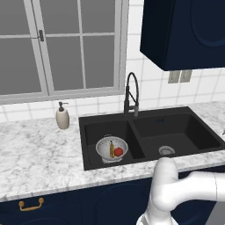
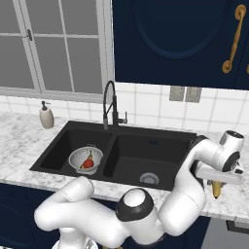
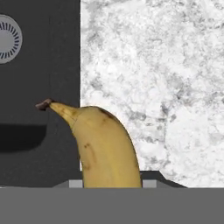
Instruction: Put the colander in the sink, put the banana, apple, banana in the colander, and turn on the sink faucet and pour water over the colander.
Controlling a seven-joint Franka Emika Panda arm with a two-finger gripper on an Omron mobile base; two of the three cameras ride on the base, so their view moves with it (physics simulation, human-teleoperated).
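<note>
The robot's dark two-finger pincer [image 2: 217, 187] pinches a curved yellow banana [image 3: 105, 146] above the white marble counter [image 3: 166, 87]. The black double-basin sink [image 2: 160, 151] lies just beside it, its silvery perforated colander [image 2: 85, 159] well apart.

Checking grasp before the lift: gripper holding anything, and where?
Looks like the small curved yellow banana, taken near its lower end; the fingertips themselves are hidden, so contact isn't confirmed.

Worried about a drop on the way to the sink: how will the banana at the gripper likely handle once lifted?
The banana looks firm and curved, so it should stay stiff but may pivot between the fingers. Its smooth peel could slip. It seems light, hanging over the counter edge beside the sink.
</note>
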